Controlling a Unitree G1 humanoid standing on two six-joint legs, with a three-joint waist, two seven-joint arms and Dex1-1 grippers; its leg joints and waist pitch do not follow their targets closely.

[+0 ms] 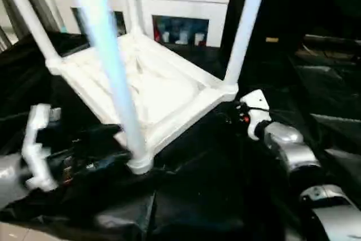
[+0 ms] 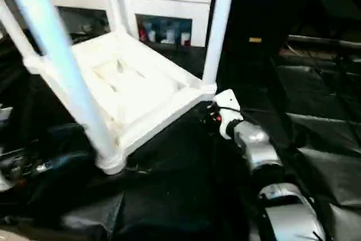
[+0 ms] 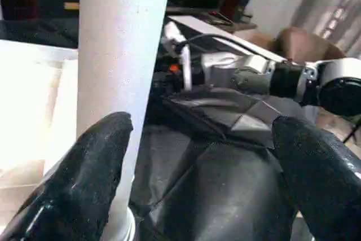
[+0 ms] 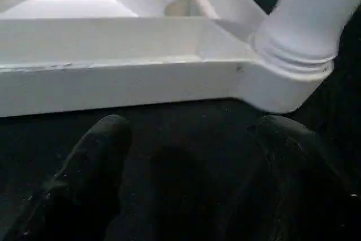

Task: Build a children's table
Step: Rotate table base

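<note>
While the tabletop (image 1: 163,91) lay upside down on the black sheeting (image 1: 214,196), all four legs (image 1: 110,66) stood upright in its corner sockets, their long axes vertical. At the near-left corner, the left tool (image 3: 197,156) was spread wide and released, one finger (image 3: 84,167) just beside the nearest leg, which rose between it and the tabletop; this arm seemed the nearer one for seating or steadying that leg. Toward the right corner, the right tool (image 4: 186,179) sat low with fingers apart, empty, facing the tabletop's side rim just below the corner socket (image 4: 293,71). Behind stood a white cabinet (image 1: 180,4).
</note>
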